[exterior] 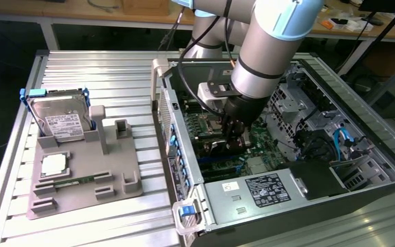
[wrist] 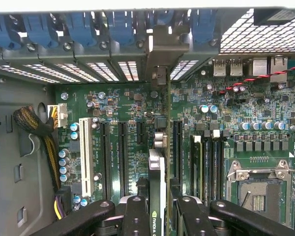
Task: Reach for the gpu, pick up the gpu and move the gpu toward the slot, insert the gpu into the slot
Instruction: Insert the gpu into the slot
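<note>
Presently: end effector (wrist: 157,206), clamped on the gpu (wrist: 157,169), held edge-on inside the open computer case (exterior: 183,154), low over the motherboard (wrist: 265,103). Slot hidden beneath card, seemingly. Handling advice: keep the card upright and parallel to neighbouring sockets; press evenly, bracket aligned to rear opening.

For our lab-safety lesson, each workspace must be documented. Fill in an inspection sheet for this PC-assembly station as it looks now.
Surface: ribbed metal table carrying an open computer case.
Job's things: gpu held edge-on above the motherboard; blue slot below it; seating cannot be told.
Clutter: hard drive, processor chip and memory stick on a grey fixture.
Grippers: gripper, jaws closed on the gpu.
Cables: yellow-black bundle, red-black wire, blue cables.
Surroundings: wooden benches behind.
</note>
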{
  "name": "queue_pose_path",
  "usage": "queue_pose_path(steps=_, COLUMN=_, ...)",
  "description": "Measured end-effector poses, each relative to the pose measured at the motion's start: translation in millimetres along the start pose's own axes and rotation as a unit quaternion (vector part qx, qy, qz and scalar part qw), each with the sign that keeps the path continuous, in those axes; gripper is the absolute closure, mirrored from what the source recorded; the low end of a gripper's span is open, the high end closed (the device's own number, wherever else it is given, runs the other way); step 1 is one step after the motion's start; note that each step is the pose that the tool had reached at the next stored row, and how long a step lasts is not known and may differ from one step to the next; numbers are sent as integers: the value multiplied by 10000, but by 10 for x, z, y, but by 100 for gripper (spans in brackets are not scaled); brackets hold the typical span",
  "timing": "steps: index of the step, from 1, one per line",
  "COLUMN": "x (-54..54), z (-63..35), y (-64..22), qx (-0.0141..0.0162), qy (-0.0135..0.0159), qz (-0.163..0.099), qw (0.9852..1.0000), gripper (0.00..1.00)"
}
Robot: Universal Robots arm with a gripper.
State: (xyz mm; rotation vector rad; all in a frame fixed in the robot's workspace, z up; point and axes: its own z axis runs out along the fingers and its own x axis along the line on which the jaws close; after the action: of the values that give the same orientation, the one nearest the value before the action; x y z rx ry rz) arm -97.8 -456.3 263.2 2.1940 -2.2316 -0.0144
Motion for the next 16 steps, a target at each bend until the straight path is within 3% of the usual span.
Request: queue_pose_path(steps=16, x=0, z=39, y=0, qx=-1, qy=1, qz=0, qw=10000, gripper=73)
